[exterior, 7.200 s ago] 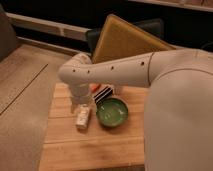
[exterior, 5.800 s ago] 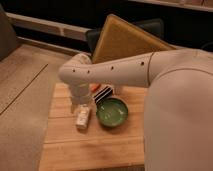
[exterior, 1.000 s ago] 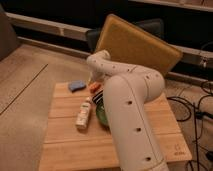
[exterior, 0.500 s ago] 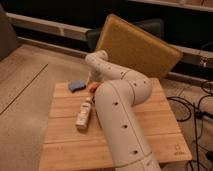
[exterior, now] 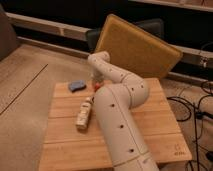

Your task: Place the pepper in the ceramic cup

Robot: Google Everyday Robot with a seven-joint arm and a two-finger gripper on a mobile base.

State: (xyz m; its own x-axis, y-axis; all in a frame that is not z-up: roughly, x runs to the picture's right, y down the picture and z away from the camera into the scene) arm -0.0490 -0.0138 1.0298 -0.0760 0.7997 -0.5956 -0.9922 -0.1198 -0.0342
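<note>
My gripper point(exterior: 96, 81) is at the far middle of the wooden table point(exterior: 60, 135), at the end of the white arm point(exterior: 117, 107) that reaches up from the near edge and bends back down. A small orange-red thing, the pepper point(exterior: 96, 88), shows right at the gripper's tip, just above the table top. I cannot tell whether it is held or lying there. The ceramic cup is not in view. The arm hides the table's middle and what stands there.
A blue object point(exterior: 76, 86) lies at the table's far left. A white bottle point(exterior: 84, 113) lies on its side left of the arm. A yellow cushion point(exterior: 137, 47) leans on a dark chair behind the table. Cables point(exterior: 195, 107) run on the floor at the right.
The arm has swung left and now covers the table's middle, hiding the green bowl seen a second ago. The gripper has moved down to the far middle by the pepper.
</note>
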